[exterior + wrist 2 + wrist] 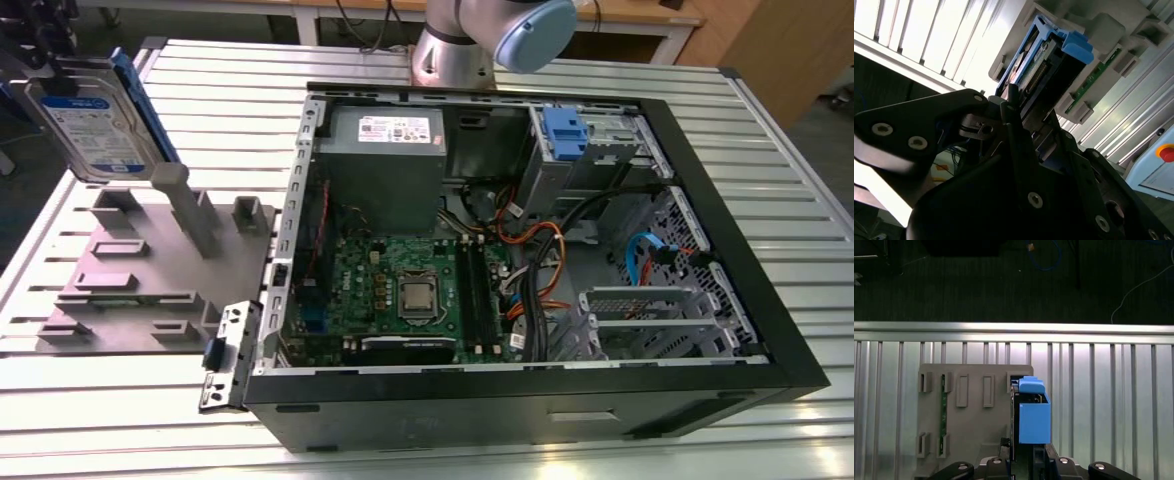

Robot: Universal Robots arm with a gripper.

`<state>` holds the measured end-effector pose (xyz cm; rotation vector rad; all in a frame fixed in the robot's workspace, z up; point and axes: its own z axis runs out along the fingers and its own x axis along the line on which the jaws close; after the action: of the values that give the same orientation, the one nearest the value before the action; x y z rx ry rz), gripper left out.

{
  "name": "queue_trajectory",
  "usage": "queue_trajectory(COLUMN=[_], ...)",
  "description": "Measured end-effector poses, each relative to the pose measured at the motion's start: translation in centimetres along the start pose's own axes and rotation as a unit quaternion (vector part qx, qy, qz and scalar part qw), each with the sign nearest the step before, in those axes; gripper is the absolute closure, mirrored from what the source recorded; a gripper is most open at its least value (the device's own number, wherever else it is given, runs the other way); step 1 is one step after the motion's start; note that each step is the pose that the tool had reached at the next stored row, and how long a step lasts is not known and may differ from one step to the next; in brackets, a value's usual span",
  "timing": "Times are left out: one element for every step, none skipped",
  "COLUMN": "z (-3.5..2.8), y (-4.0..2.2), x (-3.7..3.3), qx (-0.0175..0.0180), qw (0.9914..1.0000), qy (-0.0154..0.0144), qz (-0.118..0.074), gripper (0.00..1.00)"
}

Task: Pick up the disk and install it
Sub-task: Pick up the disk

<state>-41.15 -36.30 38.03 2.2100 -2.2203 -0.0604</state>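
Pincer (48, 48) is clamped on the disk (91, 120), jaws narrow, one finger on each flat face. In the first wrist view I see the fingers (1004, 443) flanking the drive just below the blue carrier frame (1033, 415). In the second wrist view the same grip shows from the side, with the drive's connector end and the blue tab pointing away from the wrist. The disk stands on edge, label face towards the exterior camera and tilted a bit, over the bench (774, 130) corner at the exterior view's far left. It sits right above the grey fixture plate (134, 285), which lies along the bench edge on the exterior view's left. From this angle I can tell the drive's lower edge is clear of the fixture slot, not seated in it. The open PC case (767, 345) lies on its side mid-bench, just beside the fixture and well apart from the disk. Inside it, the grey power-supply box (387, 150) is at the far edge. A drive bay with a blue latch (563, 135) is at the far corner on the exterior view's right. The motherboard (400, 290) is towards the near edge. The arm's base column (461, 45) rises at the bench's far edge behind the case.
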Motion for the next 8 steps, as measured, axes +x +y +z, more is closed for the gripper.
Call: queue_trajectory(z=[0.0,0.0,-0.04,-0.12,-0.21,-0.32,-0.45,-0.6], y=[0.0,0.0,0.0,0.01,0.01,0.01,0.02,0.02], x=[0.0,0.0,0.0,0.0,-0.01,-0.01,-0.01,-0.01], qx=[0.0,0.0,-0.0001,-0.0002,-0.0002,-0.0001,-0.0001,0.0], qw=[1.0,1.0,1.0,1.0,1.0,1.0,1.0,1.0], qy=[0.0,0.0,0.0001,0.0001,0.0001,0.0001,0.0,0.0], qz=[0.0,0.0,0.0,0.0,0.0,0.0,0.0,0.0], gripper=[0.65,0.65,0.65,0.65,0.65,0.65,0.65,0.65])
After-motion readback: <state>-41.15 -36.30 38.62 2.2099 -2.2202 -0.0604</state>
